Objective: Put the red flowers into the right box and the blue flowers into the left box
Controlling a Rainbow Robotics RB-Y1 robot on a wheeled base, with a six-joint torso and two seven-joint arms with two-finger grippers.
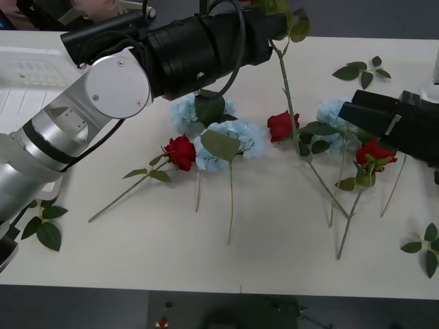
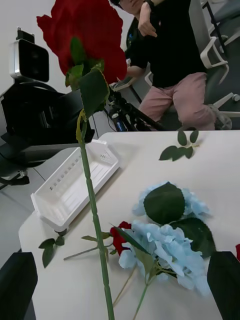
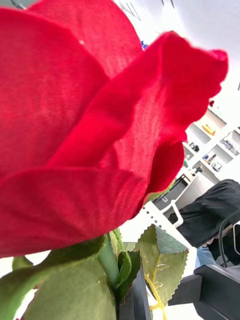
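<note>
My left gripper [image 1: 277, 19] is raised over the table's far middle, shut on a red flower near its head. The flower's long stem [image 1: 289, 103] hangs down, and its head [image 3: 90, 130] sits close to the left wrist camera. In the right wrist view the same rose [image 2: 82, 40] stands upright before my open right gripper [image 2: 120, 282], which waits at the right [image 1: 360, 113]. Three red flowers [image 1: 181, 151] [image 1: 281, 125] [image 1: 374, 153] and blue flowers [image 1: 230, 140] [image 1: 185, 113] [image 1: 335, 115] lie on the table. The left box [image 1: 27, 75] [image 2: 75, 185] stands at the far left. The right box is out of view.
Loose green leaf sprigs lie at the far right [image 1: 363, 68], the near right [image 1: 425, 248] and the near left [image 1: 44, 229]. The front strip of the white table [image 1: 206, 267] is bare.
</note>
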